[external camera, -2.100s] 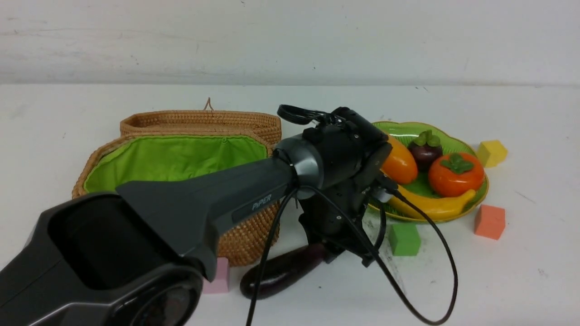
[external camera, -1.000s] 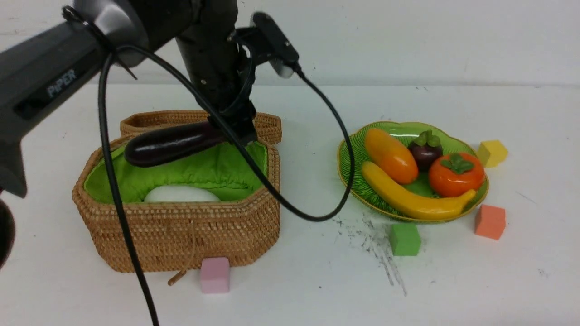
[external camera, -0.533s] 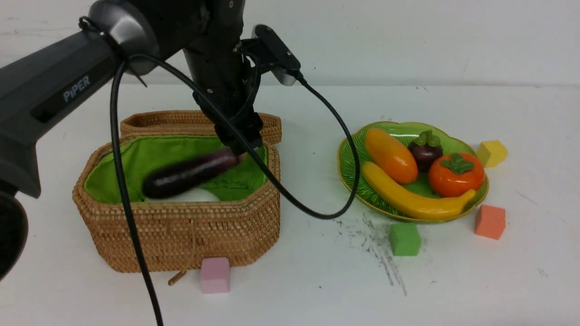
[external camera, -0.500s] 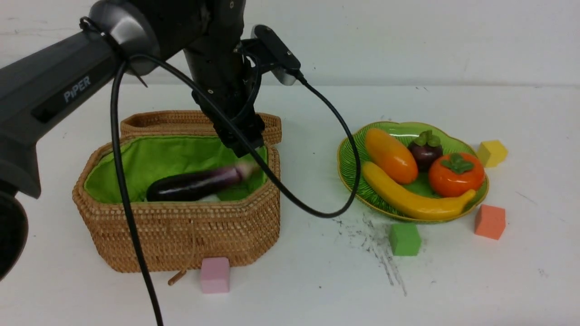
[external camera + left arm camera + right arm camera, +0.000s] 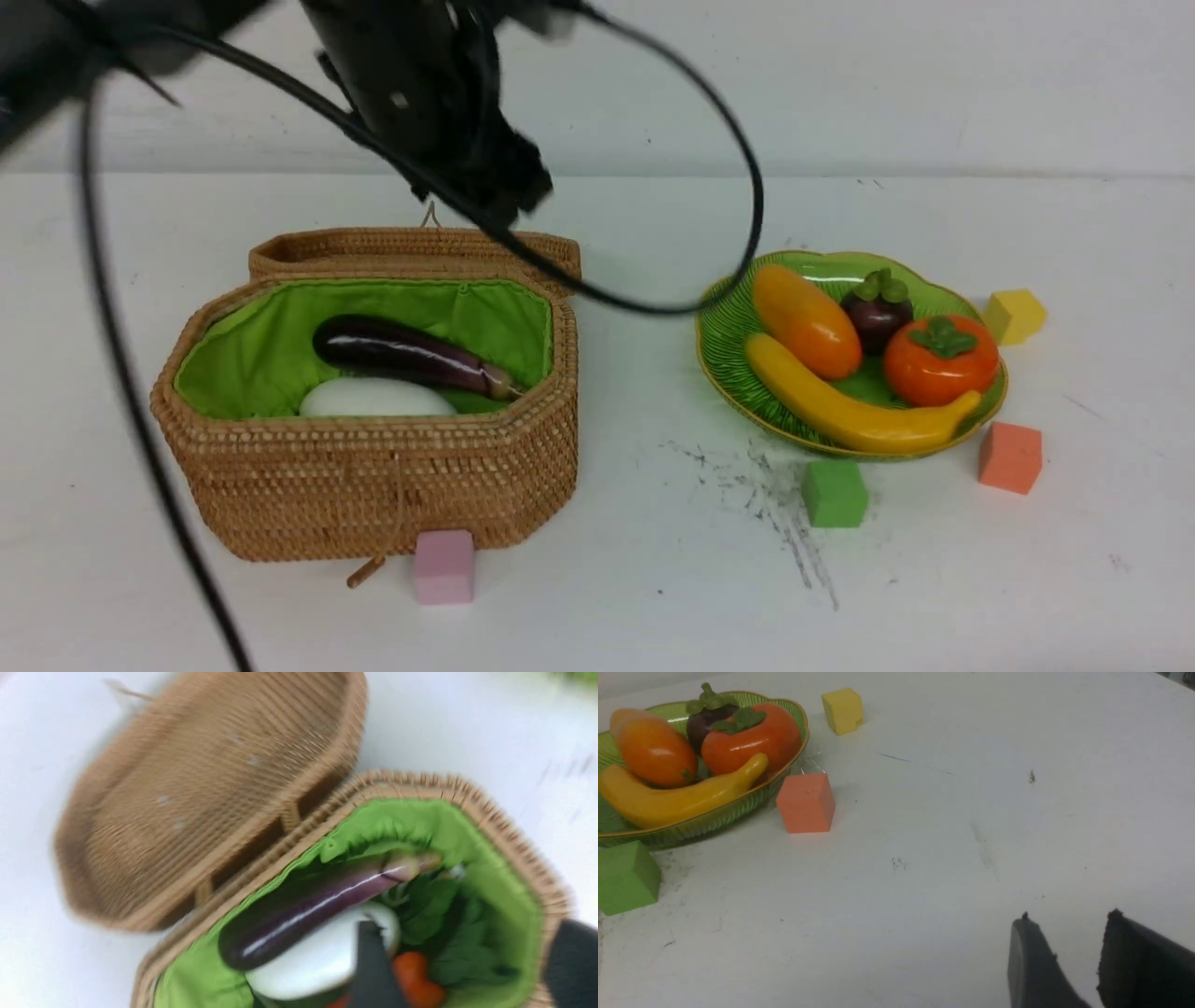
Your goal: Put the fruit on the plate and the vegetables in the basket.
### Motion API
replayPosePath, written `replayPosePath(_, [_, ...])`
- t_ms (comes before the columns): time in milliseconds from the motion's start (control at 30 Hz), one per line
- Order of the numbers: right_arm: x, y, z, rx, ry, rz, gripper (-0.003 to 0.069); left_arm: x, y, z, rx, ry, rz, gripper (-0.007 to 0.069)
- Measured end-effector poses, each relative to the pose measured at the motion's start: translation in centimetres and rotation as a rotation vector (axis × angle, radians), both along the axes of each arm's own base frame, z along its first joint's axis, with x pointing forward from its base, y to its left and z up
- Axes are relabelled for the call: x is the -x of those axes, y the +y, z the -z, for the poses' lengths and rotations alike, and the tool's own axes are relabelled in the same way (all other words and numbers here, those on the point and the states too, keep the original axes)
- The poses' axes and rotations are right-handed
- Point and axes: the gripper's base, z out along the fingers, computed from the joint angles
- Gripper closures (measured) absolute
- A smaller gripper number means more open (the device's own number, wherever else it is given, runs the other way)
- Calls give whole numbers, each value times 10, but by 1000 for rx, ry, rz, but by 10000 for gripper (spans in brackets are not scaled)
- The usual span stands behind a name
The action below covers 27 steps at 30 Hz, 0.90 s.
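The wicker basket [image 5: 373,467] sits toward the left edge of the tabletop [image 5: 653,579], lid [image 5: 415,247] folded back behind it. Inside, the eggplant [image 5: 411,355] lies alongside the white vegetable [image 5: 373,399]; the left wrist view also shows the carrot [image 5: 413,980] beneath. The left gripper [image 5: 460,970] hangs above the basket, fingers spread and empty. Toward the right edge, the green plate [image 5: 724,345] holds banana [image 5: 850,406], mango [image 5: 805,320], persimmon [image 5: 938,359] and mangosteen [image 5: 876,308]. The right gripper [image 5: 1069,956] hovers over bare tabletop, fingers slightly parted, holding nothing.
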Motion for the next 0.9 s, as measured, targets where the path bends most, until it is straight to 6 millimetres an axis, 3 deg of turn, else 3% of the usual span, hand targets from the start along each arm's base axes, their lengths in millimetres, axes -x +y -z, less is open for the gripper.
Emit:
replayPosePath(67, [0, 0, 0, 0, 0, 0, 421, 10, 5, -14, 33, -27, -23, 320])
replayPosePath(100, [0, 0, 0, 0, 0, 0, 421, 30, 15, -36, 81, -71, -50, 426])
replayPosePath(133, [0, 0, 0, 0, 0, 0, 421, 32, 16, -39, 87, -78, -52, 426])
replayPosePath(167, [0, 0, 0, 0, 0, 0, 421, 50, 25, -54, 117, -109, -66, 533])
replayPosePath(233, [0, 0, 0, 0, 0, 0, 421, 78, 40, -70, 145, -141, -75, 633])
replayPosePath(333, [0, 0, 0, 0, 0, 0, 421, 108, 55, -71, 143, -141, -81, 638])
replayPosePath(467, [0, 0, 0, 0, 0, 0, 421, 148, 77, -51, 118, -99, -108, 638])
replayPosePath(600, [0, 0, 0, 0, 0, 0, 421, 183, 88, -7, 148, 36, -129, 638])
replayPosePath(767, [0, 0, 0, 0, 0, 0, 421, 218, 95, 29, 277, 121, -159, 638])
replayPosePath(900, [0, 0, 0, 0, 0, 0, 421, 235, 97, 38, 350, 155, -157, 638])
